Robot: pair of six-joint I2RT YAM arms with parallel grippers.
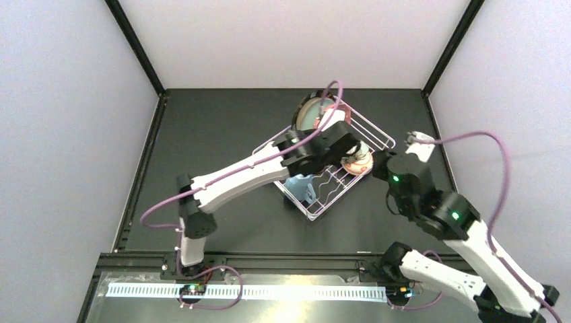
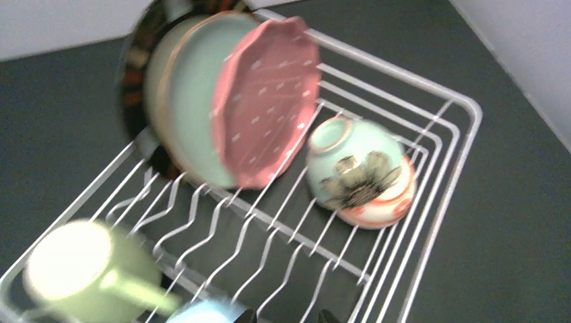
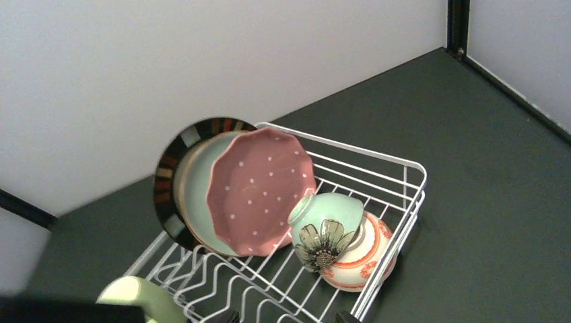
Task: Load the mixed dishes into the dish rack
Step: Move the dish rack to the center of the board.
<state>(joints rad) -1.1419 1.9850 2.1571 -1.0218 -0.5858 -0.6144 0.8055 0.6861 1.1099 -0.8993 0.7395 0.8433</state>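
Hard, glazed and chip-prone, the mint bowl (image 3: 323, 225) resting against the orange bowl (image 3: 367, 259) looks slippery and is best pinched across its rim; the left gripper (image 2: 284, 315) and right gripper (image 3: 288, 316) both have their fingers spread and empty.

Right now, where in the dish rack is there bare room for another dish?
In the dish rack the middle wires are bare, bordered by the pink dotted plate, mint bowl and light green mug. Crowded: the far corner's plate stack, the bowl's side wall, the mug's near end.
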